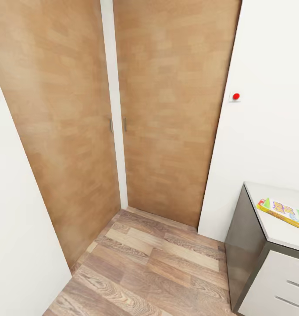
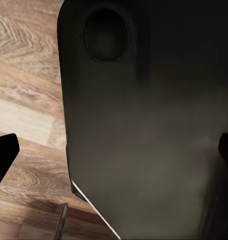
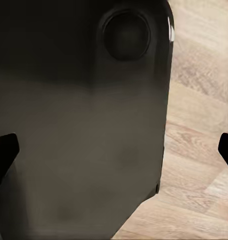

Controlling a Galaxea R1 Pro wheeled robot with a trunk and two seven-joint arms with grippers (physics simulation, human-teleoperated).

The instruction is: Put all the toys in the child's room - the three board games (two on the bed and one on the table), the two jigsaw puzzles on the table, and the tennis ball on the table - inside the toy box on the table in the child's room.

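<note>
A flat, colourful box in yellow, green and blue lies on the white top of a table at the lower right of the head view. I cannot tell whether it is a board game or a jigsaw puzzle. In the left wrist view my left gripper is open, one dark fingertip at each side of the frame and nothing between them. It hangs beside my dark body, above the wooden floor. In the right wrist view my right gripper is open and empty in the same way.
Two closed wooden doors fill the corner ahead, with white walls on both sides. A red-dotted wall switch is on the right wall. The table has a grey side panel and white drawers. Wood floor lies in front.
</note>
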